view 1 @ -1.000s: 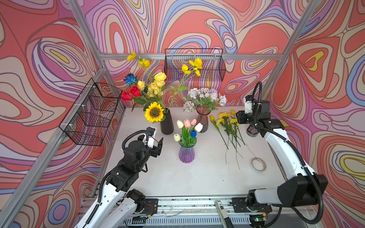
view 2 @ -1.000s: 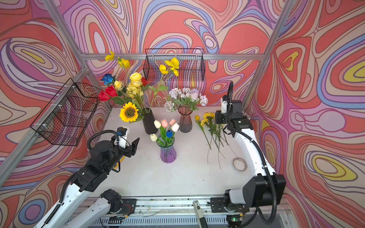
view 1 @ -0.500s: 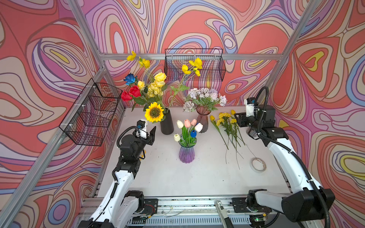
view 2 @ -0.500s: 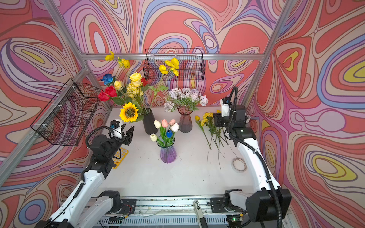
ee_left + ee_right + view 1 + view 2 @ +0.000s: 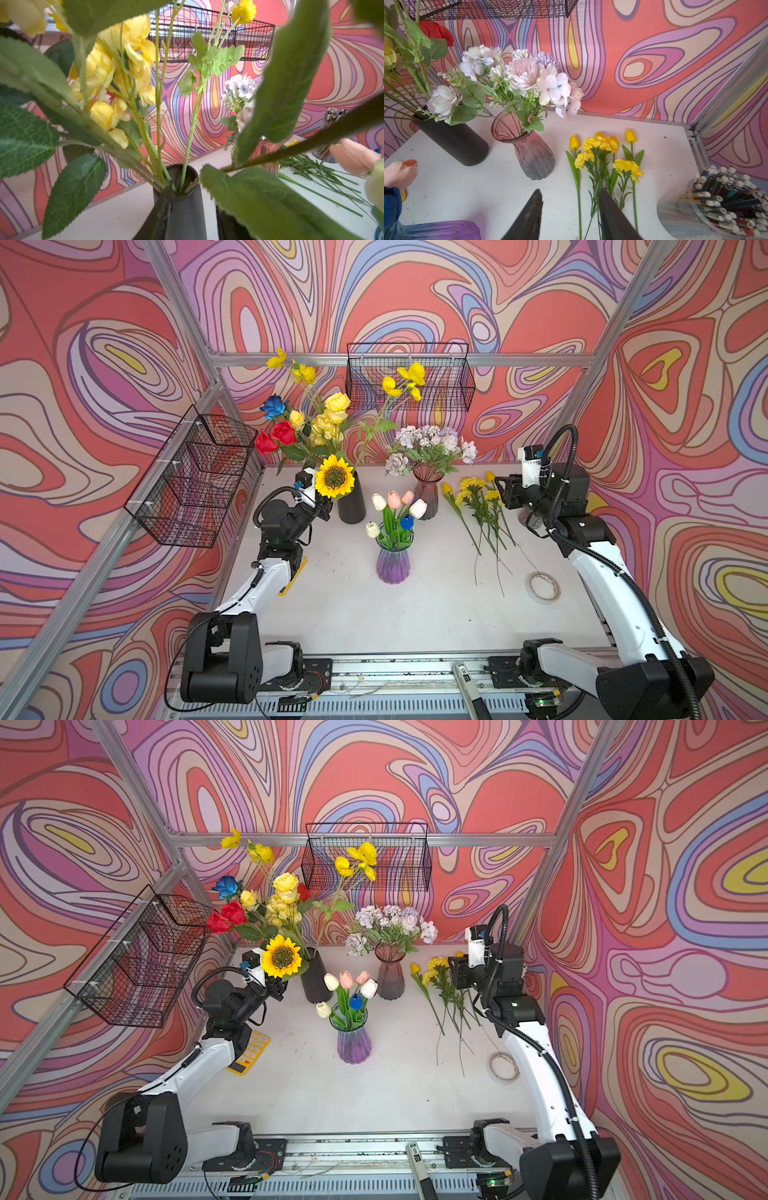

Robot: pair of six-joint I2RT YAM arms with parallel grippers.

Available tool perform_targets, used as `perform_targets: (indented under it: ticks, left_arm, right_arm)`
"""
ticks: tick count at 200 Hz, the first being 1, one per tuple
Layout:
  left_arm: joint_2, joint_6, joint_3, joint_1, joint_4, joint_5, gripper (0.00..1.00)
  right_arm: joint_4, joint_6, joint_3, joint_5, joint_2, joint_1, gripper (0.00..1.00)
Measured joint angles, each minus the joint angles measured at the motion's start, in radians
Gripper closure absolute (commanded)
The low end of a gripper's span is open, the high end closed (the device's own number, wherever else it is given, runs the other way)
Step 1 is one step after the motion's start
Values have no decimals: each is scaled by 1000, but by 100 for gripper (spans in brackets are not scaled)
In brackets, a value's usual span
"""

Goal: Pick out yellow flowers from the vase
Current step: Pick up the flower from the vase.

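Left end effector point(image 5: 194, 196) half-open beside vase point(image 5: 187, 220)

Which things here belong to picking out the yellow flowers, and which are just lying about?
Job: black vase, sunflower, yellow roses, tall yellow blossoms, yellow flowers already laid out.
Lying about: tape roll, calculator, pencil jar, wire baskets.

Along front edge of table point(image 5: 415, 622): bare, wide passage. Mid-table: blocked by purple vase point(image 5: 392, 564). Toward back edge: black vase point(image 5: 351, 508) and pink vase point(image 5: 427, 495), narrow gap between. At black vase mouth: crowded by sunflower leaves point(image 5: 286, 79). Toward right edge: laid yellow flowers point(image 5: 471, 484), tape roll point(image 5: 543, 588).
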Motion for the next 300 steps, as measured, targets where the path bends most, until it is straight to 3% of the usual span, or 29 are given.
perform_targets:
  ticks: [77,165,233,275,300]
  left_arm:
    - [57,8,94,-20,-3,109,63]
    - [60,216,148,-61,-243,79,64]
    - [133,269,230,-62,-287,78,65]
    - [199,274,258,-77,-287,81,53]
    - [224,298,280,-97,-292,78,53]
  right_arm:
    - [17,1,-26,-9,-10,0,54]
    - [35,4,-36,-9,-14,0,54]
    - [42,7,-42,-8,-33,0,54]
    - [42,8,-43,-8,-36,0,54]
    - [42,8,-44,-8,-38,0,54]
